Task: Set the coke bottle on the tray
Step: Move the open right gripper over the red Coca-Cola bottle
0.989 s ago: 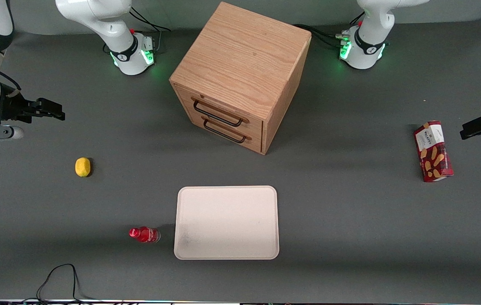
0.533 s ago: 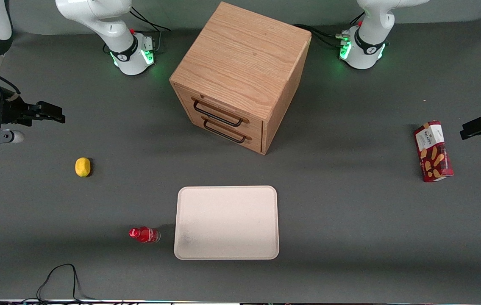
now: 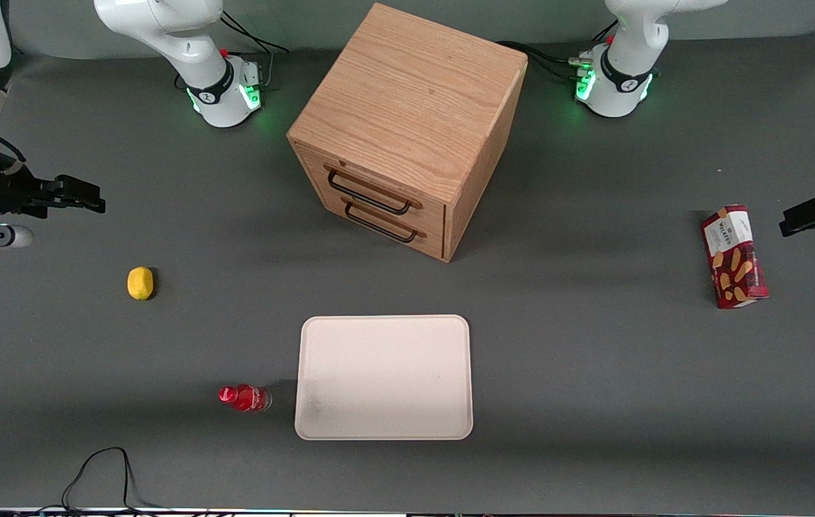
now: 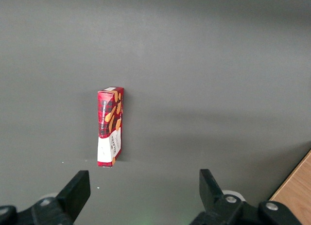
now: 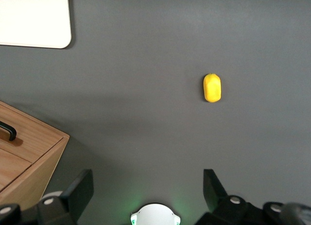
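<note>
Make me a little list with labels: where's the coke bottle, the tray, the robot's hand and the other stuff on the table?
coke bottle: lying on its side on the table, beside the tray, not on it
tray: flat on the table, nothing on it, nearer the front camera than the cabinet
end effector: open, holding nothing, in the air at the working arm's end, well away from the bottle
lemon: on the table, farther from the front camera than the bottle
cabinet: wooden, both drawers closed
biscuit box: toward the parked arm's end
</note>
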Tool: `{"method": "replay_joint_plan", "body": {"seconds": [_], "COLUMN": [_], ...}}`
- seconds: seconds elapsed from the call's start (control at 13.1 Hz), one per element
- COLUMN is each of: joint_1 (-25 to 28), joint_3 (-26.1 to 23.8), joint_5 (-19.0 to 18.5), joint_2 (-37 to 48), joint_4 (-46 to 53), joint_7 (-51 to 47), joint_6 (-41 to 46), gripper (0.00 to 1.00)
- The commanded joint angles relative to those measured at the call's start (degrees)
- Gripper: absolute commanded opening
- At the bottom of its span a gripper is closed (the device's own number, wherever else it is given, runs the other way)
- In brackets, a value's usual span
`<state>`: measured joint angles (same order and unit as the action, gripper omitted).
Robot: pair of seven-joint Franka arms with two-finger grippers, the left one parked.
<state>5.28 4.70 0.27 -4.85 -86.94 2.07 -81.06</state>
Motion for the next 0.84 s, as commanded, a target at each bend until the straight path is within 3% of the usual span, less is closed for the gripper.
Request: {"method": "replay_joint_plan", "body": {"seconds": [0.0,0.61,0.76], "joint_1": [-0.36,5.35,5.35], "joint_3": [-0.31,-0.75,-2.85], "joint_5": [0.96,1.04,0.87], "joint_2": [-6.9,-26.31,-32.21], "joint_4": [9.91,29.86,35.5], "joint_7": [0.48,-7.5,-7.96], "joint_6": [4.5,4.07,2.67], "gripper": [1.0,1.0,1.0]}}
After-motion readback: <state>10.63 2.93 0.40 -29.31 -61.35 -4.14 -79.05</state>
